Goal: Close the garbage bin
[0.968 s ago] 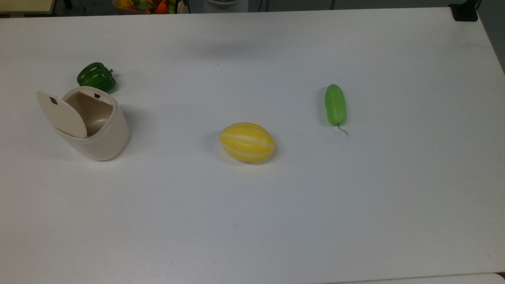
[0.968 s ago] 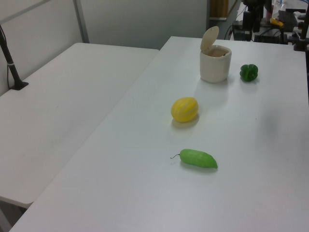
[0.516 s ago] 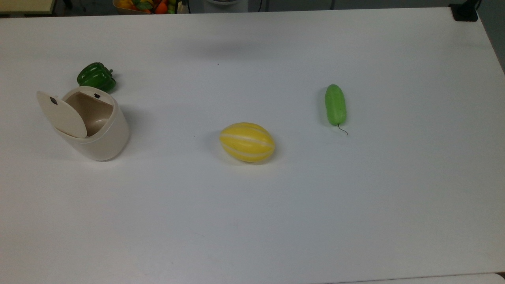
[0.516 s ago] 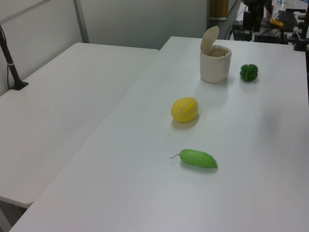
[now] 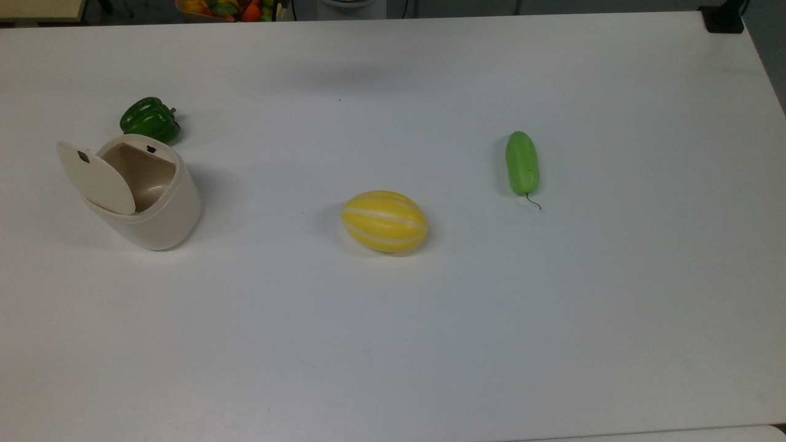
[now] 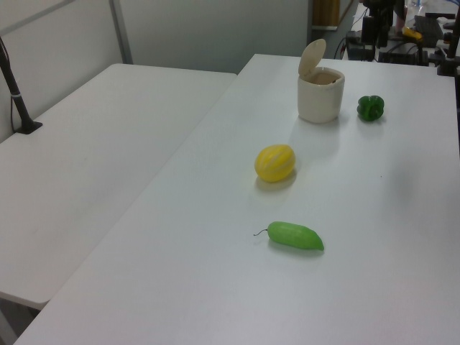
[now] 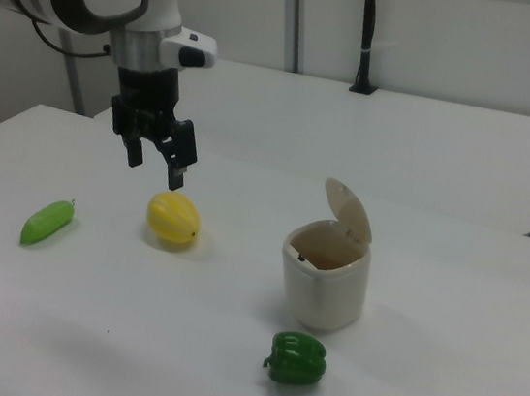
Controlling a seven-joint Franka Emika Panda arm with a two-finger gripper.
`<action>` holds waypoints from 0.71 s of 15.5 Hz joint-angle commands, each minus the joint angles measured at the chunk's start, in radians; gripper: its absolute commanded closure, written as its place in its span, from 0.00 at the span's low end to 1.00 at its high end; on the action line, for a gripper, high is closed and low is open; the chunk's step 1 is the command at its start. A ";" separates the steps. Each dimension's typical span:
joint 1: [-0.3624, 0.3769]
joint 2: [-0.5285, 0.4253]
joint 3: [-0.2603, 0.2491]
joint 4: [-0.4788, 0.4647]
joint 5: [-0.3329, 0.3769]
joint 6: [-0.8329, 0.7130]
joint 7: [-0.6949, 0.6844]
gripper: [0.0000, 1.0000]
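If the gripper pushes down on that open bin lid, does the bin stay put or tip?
Probably stays put, though it could slide. The bin looks like light, empty plastic on a smooth table. Its body is squat and wide at the base, so tipping seems unlikely. The lid stands nearly upright on its hinge, so a sideways shove at its top edge may skid the bin rather than close it.
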 commanded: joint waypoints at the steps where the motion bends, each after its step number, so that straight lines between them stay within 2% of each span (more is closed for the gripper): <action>1: 0.061 -0.020 -0.062 -0.008 -0.020 0.005 0.001 0.00; 9: 0.058 -0.013 -0.070 0.006 -0.020 0.006 0.001 0.00; 11: 0.050 -0.002 -0.070 0.018 -0.019 0.008 0.001 0.13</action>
